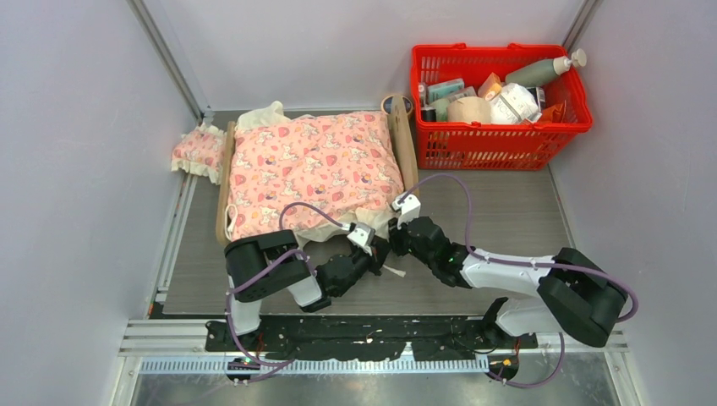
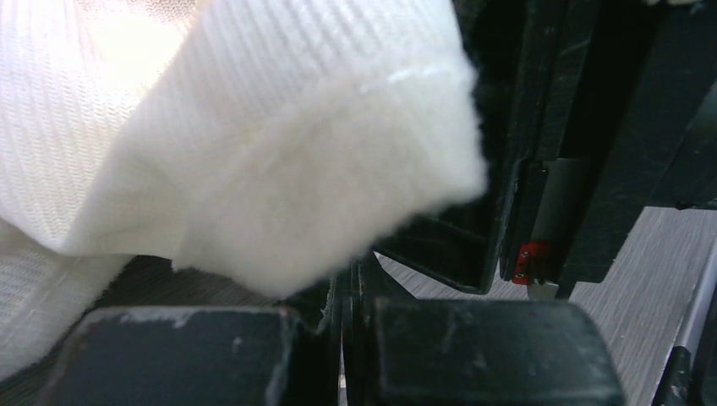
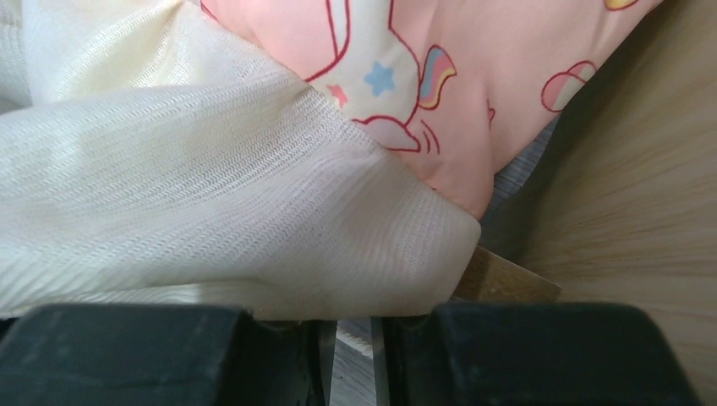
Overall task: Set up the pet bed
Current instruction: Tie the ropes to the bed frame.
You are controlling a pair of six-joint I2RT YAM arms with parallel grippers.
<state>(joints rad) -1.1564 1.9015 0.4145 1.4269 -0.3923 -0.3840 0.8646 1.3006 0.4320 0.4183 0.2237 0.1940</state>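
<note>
Full red basket (image 1: pixel 499 144) far right, tape roll (image 1: pixel 396 105) just beside

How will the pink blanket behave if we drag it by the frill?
Probably floppy: the pink blanket sags and puckers over the pet bed, so it should follow a pull in folds, not as a sheet. The cream frill looks thin and ribbed, likely bunching when pinched. Looks padded yet light.
</note>
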